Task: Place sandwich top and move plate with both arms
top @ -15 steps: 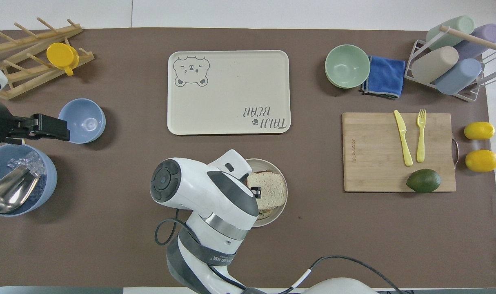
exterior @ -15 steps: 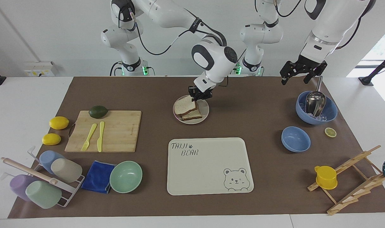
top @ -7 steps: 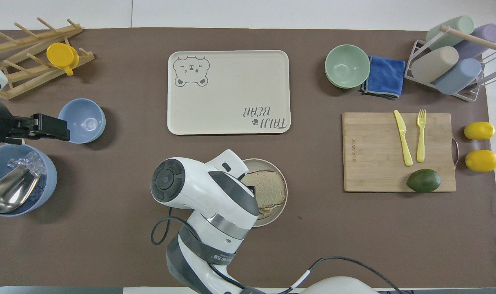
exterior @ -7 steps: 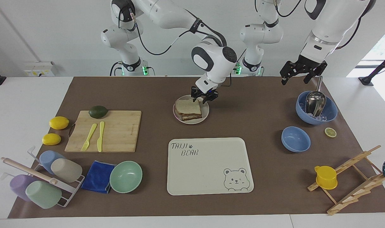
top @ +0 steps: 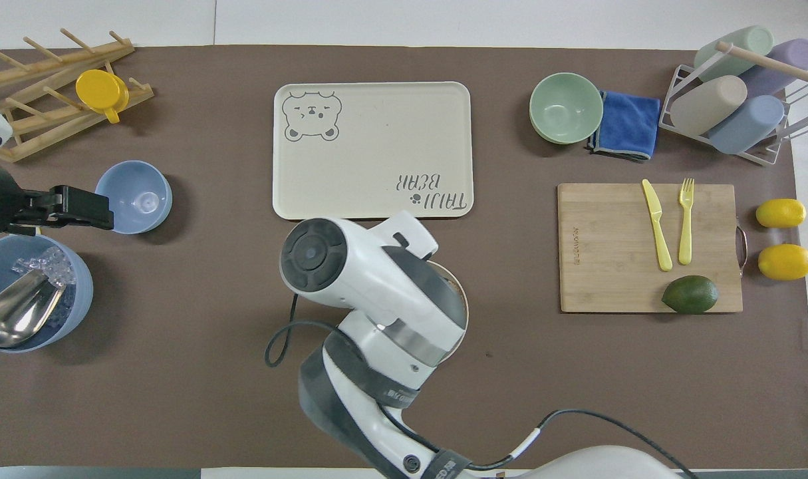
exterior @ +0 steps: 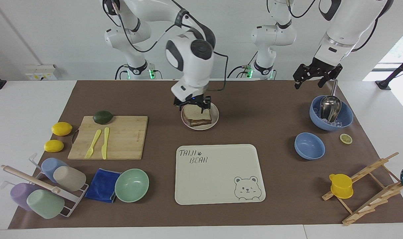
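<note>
- Facing view: right pincer (exterior: 192,103) open, fingers spread, above the robot-side edge of the sandwich top (exterior: 197,115); touching or not, cannot tell.
- Sandwich top lies flat on the lower slice, on the plate (exterior: 215,114), toward the robots on the table (exterior: 261,109).
- Plate rim bare toward the left arm's end; open brown mat there.
- Bear tray (exterior: 219,172) farther from the robots than the plate, a clear strip between them.
- Left pincer (exterior: 313,75) open, over the table beside the ice bowl (exterior: 345,117); arm waits.
- Overhead view: right arm covers the sandwich; only a sliver of plate (top: 462,303) rim shows.
- Left pincer (top: 88,207) beside the small blue bowl (top: 134,197).
- Cutting board (top: 616,249) well apart from the plate, toward the right arm's end.
</note>
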Robot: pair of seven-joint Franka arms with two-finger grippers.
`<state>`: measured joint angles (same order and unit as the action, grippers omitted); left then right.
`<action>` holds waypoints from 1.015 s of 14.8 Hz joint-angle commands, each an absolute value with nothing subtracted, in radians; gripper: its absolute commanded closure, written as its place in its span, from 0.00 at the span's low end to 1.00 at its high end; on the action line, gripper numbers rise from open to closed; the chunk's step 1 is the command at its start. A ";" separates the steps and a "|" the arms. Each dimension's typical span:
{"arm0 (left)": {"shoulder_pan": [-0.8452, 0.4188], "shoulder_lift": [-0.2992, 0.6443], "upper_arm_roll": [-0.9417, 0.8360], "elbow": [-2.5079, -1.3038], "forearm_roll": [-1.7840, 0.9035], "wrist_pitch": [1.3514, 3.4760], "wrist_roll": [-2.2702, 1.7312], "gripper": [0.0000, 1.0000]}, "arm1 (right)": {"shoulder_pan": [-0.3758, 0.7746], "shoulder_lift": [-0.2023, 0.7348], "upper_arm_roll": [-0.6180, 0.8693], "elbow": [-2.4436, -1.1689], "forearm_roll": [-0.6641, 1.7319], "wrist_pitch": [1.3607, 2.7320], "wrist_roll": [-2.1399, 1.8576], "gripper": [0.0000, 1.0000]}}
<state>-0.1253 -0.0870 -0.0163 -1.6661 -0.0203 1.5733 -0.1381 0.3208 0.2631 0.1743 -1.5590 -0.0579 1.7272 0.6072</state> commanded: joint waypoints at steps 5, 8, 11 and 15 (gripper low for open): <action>-0.114 -0.084 -0.025 -1.661 -0.014 1.569 -0.130 0.00 | 0.071 0.164 0.186 -1.582 -0.025 1.677 0.511 0.00; -0.115 -0.086 -0.025 -1.661 -0.014 1.560 -0.132 0.00 | 0.020 0.094 0.187 -1.585 -0.018 1.597 0.427 0.00; -0.118 -0.087 -0.025 -1.664 -0.014 1.560 -0.132 0.00 | -0.043 0.049 0.186 -1.585 -0.018 1.494 0.330 0.00; -0.132 -0.107 -0.032 -1.727 -0.031 1.594 -0.135 0.00 | -0.011 -0.020 0.070 -1.595 -0.017 1.439 0.128 0.00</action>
<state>-0.1257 -0.0873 -0.0251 -1.6821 -0.0225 1.5740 -0.1381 -0.0314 0.0223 0.1452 -1.5642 -0.0415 1.4510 0.2242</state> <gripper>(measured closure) 0.000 0.000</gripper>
